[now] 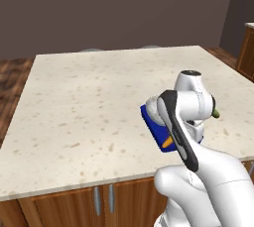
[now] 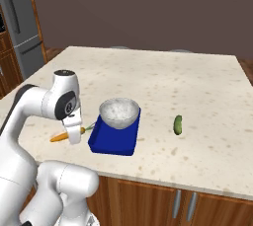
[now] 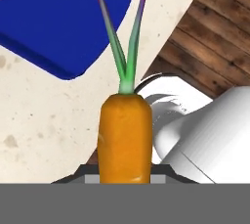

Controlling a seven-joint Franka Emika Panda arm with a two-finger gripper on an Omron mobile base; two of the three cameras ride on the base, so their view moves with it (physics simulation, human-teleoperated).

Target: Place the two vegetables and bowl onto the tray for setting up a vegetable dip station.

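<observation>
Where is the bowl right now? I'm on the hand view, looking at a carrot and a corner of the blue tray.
Observer: The bowl sits on the tray, toward its far end.
Operator: And the other vegetable?
Observer: The cucumber lies on the counter to the right of the tray, apart from it.
Operator: Which side of the tray is the claw on?
Observer: The claw is beside the tray's left edge, near its front corner, with the carrot in it.
</observation>
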